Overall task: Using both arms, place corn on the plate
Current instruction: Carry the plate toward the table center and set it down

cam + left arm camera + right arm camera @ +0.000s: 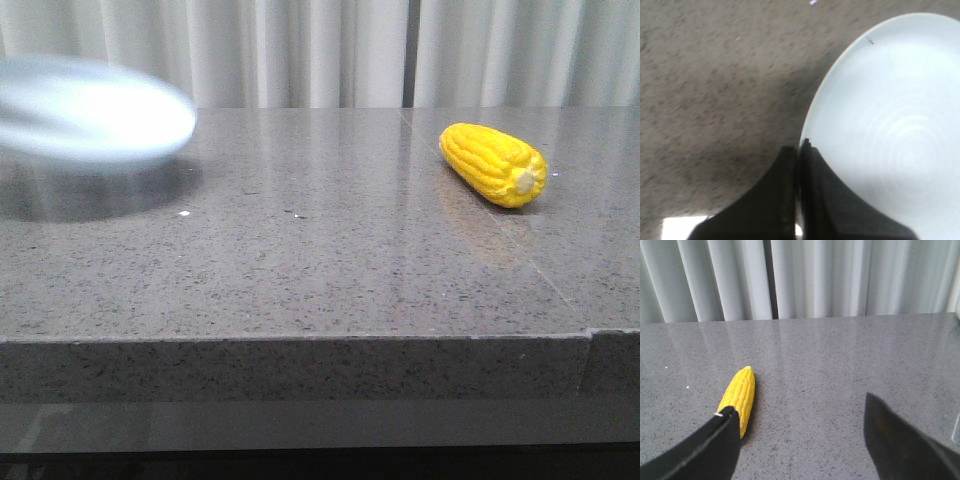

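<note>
The plate (90,108) sits at the far left of the front view, blurred and raised clear of the grey speckled tabletop (300,270), with its dark shadow lying on the stone just beneath it. In the left wrist view the left pincer (799,150) has its two black fingers (775,200) pressed almost together, only a thin slit between them, and the plate's pale rim runs into that slit, so the pincer is clamped on the edge of the plate; the rest of the plate spreads away to one side of the fingers, faint rings showing on its face, while bare tabletop fills the other side. Further right in the front view lies the corn (494,164), flat on the tabletop near the back edge, its pale stub end turned toward the camera and its tapered tip pointing back toward the white curtain (320,50); it is well apart from the plate. In the right wrist view the right pincer (800,425) is spread wide with nothing between its fingers. The corn lies ahead of it, just beside one fingertip (725,427), which hides the cob's near end, and well clear of the other. Whether that fingertip touches the cob cannot be told.
</note>
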Controlling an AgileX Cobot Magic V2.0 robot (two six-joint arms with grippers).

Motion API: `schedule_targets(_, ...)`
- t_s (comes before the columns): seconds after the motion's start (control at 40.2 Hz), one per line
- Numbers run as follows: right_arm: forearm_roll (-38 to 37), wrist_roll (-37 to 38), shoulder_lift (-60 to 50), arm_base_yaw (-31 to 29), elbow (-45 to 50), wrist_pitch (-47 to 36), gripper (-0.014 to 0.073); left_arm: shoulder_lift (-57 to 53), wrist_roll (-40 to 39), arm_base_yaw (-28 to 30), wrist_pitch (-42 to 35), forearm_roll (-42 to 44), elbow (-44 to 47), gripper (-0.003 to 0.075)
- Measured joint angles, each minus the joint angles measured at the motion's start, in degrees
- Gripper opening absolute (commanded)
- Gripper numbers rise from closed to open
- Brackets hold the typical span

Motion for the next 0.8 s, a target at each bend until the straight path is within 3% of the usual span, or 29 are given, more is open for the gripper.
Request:
schedule_targets(0.149,0.0,0.0,0.0,0.0,0.0,0.0,0.0549,0.1,2.0,-2.8,0.7,-6.9,-2.8,-0.002)
schedule_targets(0.423,0.0,0.0,0.0,0.0,0.0,0.0,0.0549,6.7,2.1,-11.7,-0.1,-10.6,-3.0,-0.002)
schedule_targets(0.622,0.0,0.0,0.0,0.0,0.0,0.0,0.0549,11.5,2.1,-13.5,-0.8,-12.0,-3.0,-0.0008)
schedule_targets(0.722,0.0,0.0,0.0,0.0,0.0,0.0,0.0549,13.1,2.1,-13.5,-1.0,-12.5,-3.0,0.0097)
schedule_targets(0.796,0.0,0.0,0.0,0.0,0.0,0.0,0.0549,14.1,2.1,-13.5,-1.0,-12.7,-3.0,0.0241)
